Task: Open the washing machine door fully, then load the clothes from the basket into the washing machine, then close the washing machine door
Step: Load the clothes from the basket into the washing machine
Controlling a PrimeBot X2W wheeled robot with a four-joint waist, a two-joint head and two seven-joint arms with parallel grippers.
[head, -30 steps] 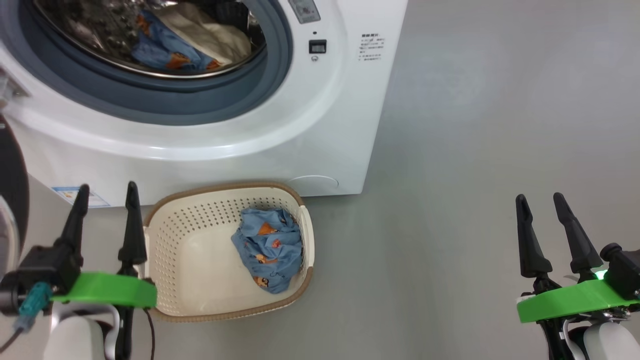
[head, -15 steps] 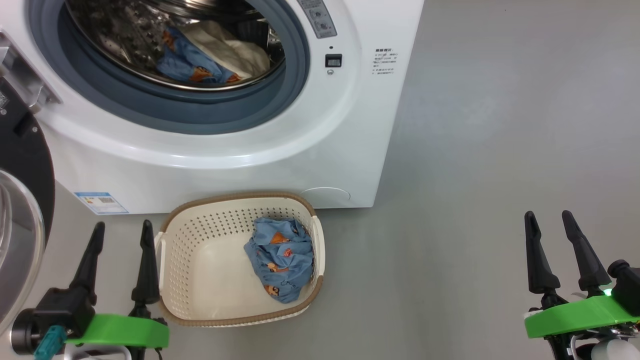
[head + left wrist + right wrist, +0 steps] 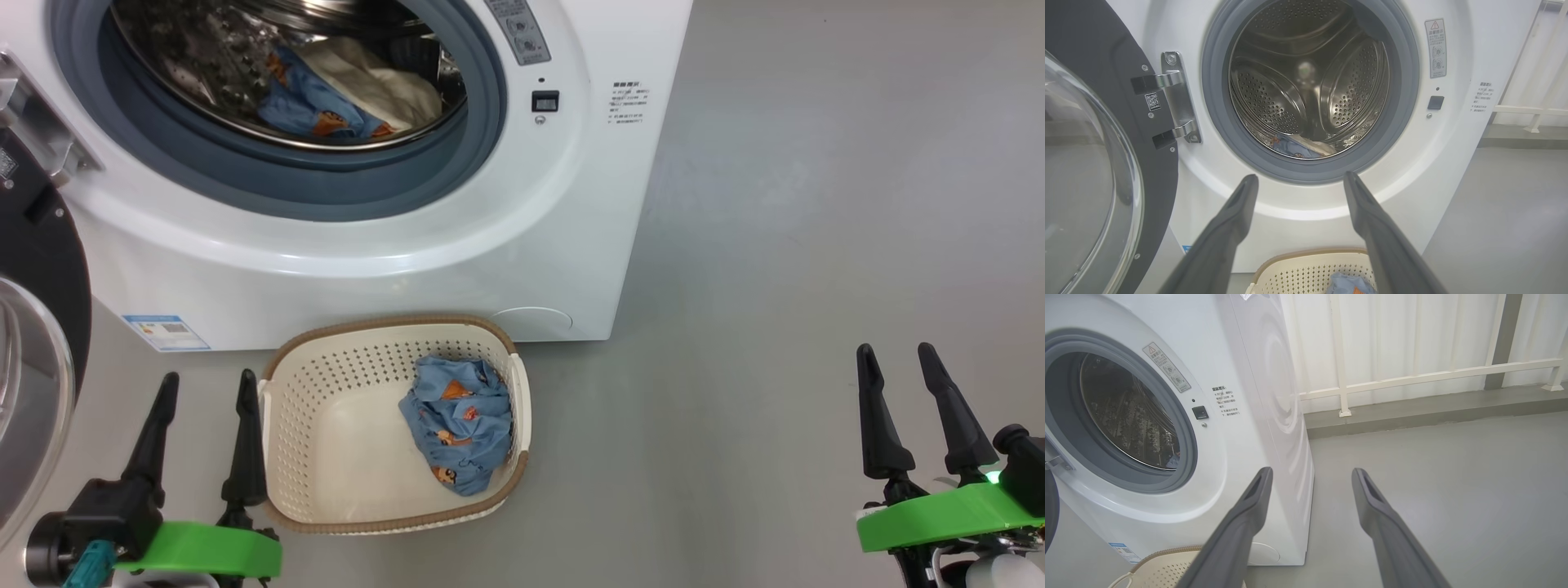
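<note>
Two pincers are shown with long dark fingers spread wide and nothing held. The left pincer (image 3: 208,377) is placed at the lower left of the head view, just beside the left wall of the basket (image 3: 392,322). The right pincer (image 3: 896,349) is placed at the lower right over bare grey floor (image 3: 775,245), well apart from everything.

Against half a second ago, the left pincer is found slightly lower in the frame, with the right pincer and basket hardly displaced. Against a second ago, the whole scene is shifted by a camera move.

A crumpled blue garment (image 3: 459,425) with orange prints is left in the right half of the basket, whose cream plastic walls are perforated under a brown woven-look rim. Just behind it the white washing machine (image 3: 506,245) is seen, marked by a blue label sticker (image 3: 166,331) at its lower left corner and a warning label (image 3: 1435,48) with a red triangle; the small print cannot be read.

The washing machine door (image 3: 1126,61), glossy black around bulging clear glass and marked with a QR code (image 3: 1152,101), is swung open at the left. Inside the grey-blue rubber ring (image 3: 326,184), blue and cream clothes (image 3: 318,114) are seen lying in the perforated steel drum (image 3: 1306,77).
</note>
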